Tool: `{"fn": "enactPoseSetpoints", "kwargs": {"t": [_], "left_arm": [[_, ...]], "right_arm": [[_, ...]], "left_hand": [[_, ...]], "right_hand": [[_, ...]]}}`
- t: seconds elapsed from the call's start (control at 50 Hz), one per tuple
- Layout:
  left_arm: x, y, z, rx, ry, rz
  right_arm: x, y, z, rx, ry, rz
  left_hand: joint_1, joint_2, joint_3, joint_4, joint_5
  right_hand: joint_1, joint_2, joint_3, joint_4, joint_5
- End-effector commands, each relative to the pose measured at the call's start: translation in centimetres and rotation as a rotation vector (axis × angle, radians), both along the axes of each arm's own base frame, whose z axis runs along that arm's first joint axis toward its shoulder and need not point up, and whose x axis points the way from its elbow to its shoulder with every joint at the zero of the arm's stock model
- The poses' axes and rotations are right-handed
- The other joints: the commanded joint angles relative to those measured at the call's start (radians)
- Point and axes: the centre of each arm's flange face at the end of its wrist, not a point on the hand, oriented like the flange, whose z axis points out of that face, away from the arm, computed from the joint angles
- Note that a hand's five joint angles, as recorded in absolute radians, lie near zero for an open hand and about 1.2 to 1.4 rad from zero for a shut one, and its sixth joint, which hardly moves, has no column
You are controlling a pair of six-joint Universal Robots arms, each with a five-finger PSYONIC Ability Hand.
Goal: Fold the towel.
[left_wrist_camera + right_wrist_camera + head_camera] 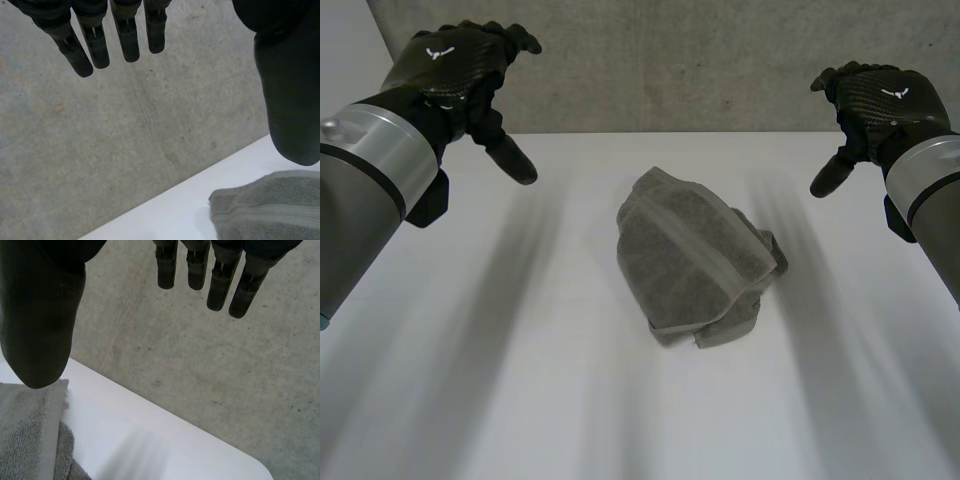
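Grey concrete (720, 60) backs the white tabletop (500, 400). Well left of the towel (695, 255), the left robot hand (460, 70) hangs in the air, fingers loosely spread, holding nothing. The towel lies as a lumpy folded bundle mid-tabletop. Well right of it, the right robot hand (880, 105) hangs likewise, wide and empty.
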Motion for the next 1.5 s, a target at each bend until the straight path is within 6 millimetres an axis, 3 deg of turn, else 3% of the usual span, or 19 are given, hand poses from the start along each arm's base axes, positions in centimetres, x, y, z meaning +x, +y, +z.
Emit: {"fn": "enactPoseSetpoints", "kwargs": {"t": [0.02,0.36,0.68,0.8,0.82,0.84,0.86,0.88,0.96,1.0,1.02,1.06,1.12,1.16,1.18,1.22,1.28,1.4,1.5], "left_arm": [[-0.1,-0.1,-0.6,0.023,-0.011,-0.001],[-0.5,0.1,-1.2,0.029,-0.012,-0.019],[-1.0,-1.7,-2.3,-0.035,0.011,-0.008],[-1.1,-1.9,-2.8,-0.021,0.005,-0.008],[-1.1,-1.9,-2.8,-0.021,0.005,-0.008],[-1.1,-1.9,-2.8,-0.022,0.005,-0.008],[-1.1,-1.9,-2.8,-0.022,0.005,-0.008],[-1.1,-1.9,-2.8,-0.022,0.005,-0.008],[-1.1,-2.0,-2.8,-0.022,0.005,-0.007],[-1.1,-2.0,-2.8,-0.022,0.005,-0.007],[-1.1,-2.0,-2.8,-0.024,0.006,-0.007],[-1.1,-1.9,-2.7,-0.025,0.007,-0.007],[-1.0,-1.9,-2.6,-0.029,0.009,-0.007],[-1.0,-1.9,-2.6,-0.029,0.009,-0.007],[-1.0,-1.9,-2.5,-0.031,0.009,-0.005],[-1.0,-1.9,-2.5,-0.031,0.011,-0.005],[-0.9,-1.8,-2.3,-0.035,0.014,-0.002],[-0.8,-1.4,-1.6,-0.052,0.022,-0.004],[-0.7,-1.2,-1.2,-0.064,0.026,-0.005]], "right_arm": [[-0.2,-0.1,-0.1,0.004,0.009,-0.021],[1.3,0.3,-1.4,-0.041,0.086,0.098],[10.9,-0.5,-16.5,0.133,0.404,0.493],[11.6,-2.2,-18.6,0.143,0.450,0.455],[11.8,-2.8,-18.6,0.126,0.462,0.424],[11.9,-3.2,-18.2,0.108,0.460,0.412],[11.9,-3.2,-18.2,0.108,0.460,0.412],[11.8,-3.6,-17.8,0.097,0.453,0.388],[11.8,-3.5,-15.6,0.069,0.410,0.381],[11.4,-1.9,-9.6,0.003,0.291,0.386],[11.4,-1.9,-9.5,0.003,0.291,0.386],[10.8,0.6,-4.5,-0.040,0.146,0.429],[10.6,1.5,-1.8,-0.080,0.071,0.446],[9.6,3.0,3.3,-0.159,-0.061,0.435],[9.6,3.1,3.3,-0.159,-0.062,0.435],[7.9,4.0,7.5,-0.217,-0.192,0.382],[6.8,4.2,9.8,-0.247,-0.300,0.310],[6.6,3.9,9.6,-0.231,-0.310,0.289],[7.0,3.5,5.2,-0.068,-0.205,0.322]], "left_hand": [[-0.090,-0.077,-0.069,-0.085,-0.221],[-0.095,-0.083,-0.075,-0.091,-0.227],[-0.095,-0.083,-0.075,-0.091,-0.227],[-0.095,-0.083,-0.075,-0.091,-0.227],[-0.095,-0.083,-0.075,-0.091,-0.227],[-0.095,-0.083,-0.075,-0.091,-0.227],[-0.095,-0.083,-0.075,-0.091,-0.227],[-0.095,-0.083,-0.075,-0.091,-0.227],[-0.095,-0.083,-0.075,-0.091,-0.227],[-0.095,-0.083,-0.075,-0.091,-0.227],[-0.095,-0.083,-0.075,-0.091,-0.227],[-0.095,-0.083,-0.075,-0.091,-0.227],[-0.095,-0.083,-0.075,-0.091,-0.227],[-0.095,-0.083,-0.075,-0.091,-0.227],[-0.095,-0.083,-0.075,-0.091,-0.227],[-0.095,-0.083,-0.075,-0.091,-0.227],[-0.095,-0.083,-0.075,-0.091,-0.227],[-0.095,-0.083,-0.075,-0.091,-0.227],[-0.095,-0.083,-0.075,-0.091,-0.227]], "right_hand": [[-0.059,-0.075,-0.071,-0.078,-0.059],[-0.059,-0.075,-0.071,-0.078,-0.059],[-0.059,-0.075,-0.071,-0.078,-0.059],[-0.059,-0.075,-0.071,-0.078,-0.059],[0.250,0.235,0.238,0.231,0.250],[0.736,0.721,0.724,0.717,0.736],[0.741,0.726,0.729,0.722,0.741],[1.158,1.143,1.147,1.140,1.158],[1.162,1.147,1.151,1.144,1.162],[1.162,1.147,1.151,1.144,1.162],[1.162,1.147,1.151,1.144,1.162],[1.162,1.147,1.151,1.144,1.162],[1.162,1.147,1.151,1.144,1.162],[1.162,1.147,1.151,1.144,1.162],[1.162,1.147,1.151,1.144,1.162],[1.162,1.147,1.151,1.144,1.162],[1.162,1.147,1.151,1.144,1.162],[1.162,1.147,1.151,1.144,1.162],[1.162,1.147,1.151,1.144,1.162]]}}
